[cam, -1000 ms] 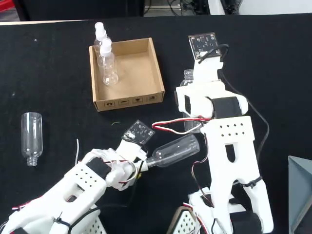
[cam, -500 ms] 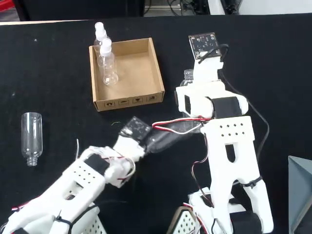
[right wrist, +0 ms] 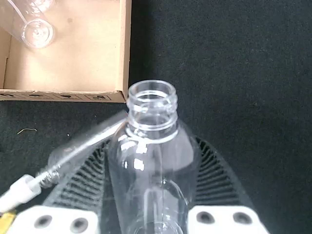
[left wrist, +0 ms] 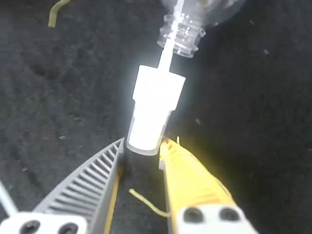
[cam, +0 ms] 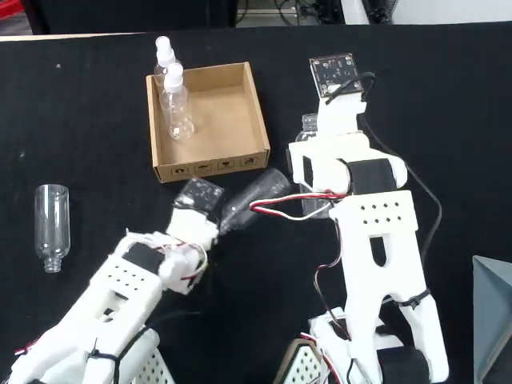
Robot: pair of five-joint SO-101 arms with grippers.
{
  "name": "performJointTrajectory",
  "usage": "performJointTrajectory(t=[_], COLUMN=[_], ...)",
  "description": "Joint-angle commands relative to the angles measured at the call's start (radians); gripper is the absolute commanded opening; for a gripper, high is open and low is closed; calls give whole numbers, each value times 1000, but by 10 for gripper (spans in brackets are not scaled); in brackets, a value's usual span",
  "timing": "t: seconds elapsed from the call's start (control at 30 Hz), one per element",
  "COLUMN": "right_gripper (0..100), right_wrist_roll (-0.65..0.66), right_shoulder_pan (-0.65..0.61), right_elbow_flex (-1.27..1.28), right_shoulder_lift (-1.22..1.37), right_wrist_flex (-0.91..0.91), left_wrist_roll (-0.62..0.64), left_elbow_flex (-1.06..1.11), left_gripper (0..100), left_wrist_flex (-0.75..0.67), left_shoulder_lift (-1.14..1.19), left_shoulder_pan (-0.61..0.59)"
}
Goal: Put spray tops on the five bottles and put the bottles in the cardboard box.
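Five clear plastic bottles are in view: a nearer capped bottle [cam: 178, 104], a farther capped bottle [cam: 164, 58], a lying open bottle [cam: 52, 224], a tilted bottle [cam: 256, 196] and an upright open bottle [right wrist: 151, 146]. There are three white spray tops: two on the capped bottles and a third spray top [left wrist: 153, 109]. There is one cardboard box [cam: 212, 166], and there are two white arms, the left arm [cam: 136, 280] and the right arm [cam: 376, 232].

Black, matte, cloth-like surface [cam: 448, 96] across almost the whole high view, lightly speckled with pale lint up close. Along its far edge at the left, a thin tan strip [cam: 64, 34]. Beyond that edge, dark furniture [cam: 120, 12], a tangle of cables [cam: 320, 10] and a white panel [cam: 448, 10]. At the near right edge, the corner of a grey box-like object [cam: 492, 320]. Even, soft light.
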Motion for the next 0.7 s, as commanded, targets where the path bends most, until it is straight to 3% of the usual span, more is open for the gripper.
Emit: performJointTrajectory(t=[0.0, 0.17, 0.67], right_gripper=[92, 92, 92], right_wrist_roll=[-3, -3, -6], right_shoulder_pan=[20, 20, 20], right_elbow_flex=[-4, -4, 12], right_shoulder_lift=[-44, -44, -44], right_wrist_flex=[-25, -25, -43], left_wrist_roll=[-11, 0, 23], left_elbow_flex=[-105, -110, -104], left_gripper=[113, 248, 241], left_wrist_flex=[58, 63, -8], left_shoulder_lift=[-3, -3, 9], left_shoulder_pan=[-73, -165, -348])
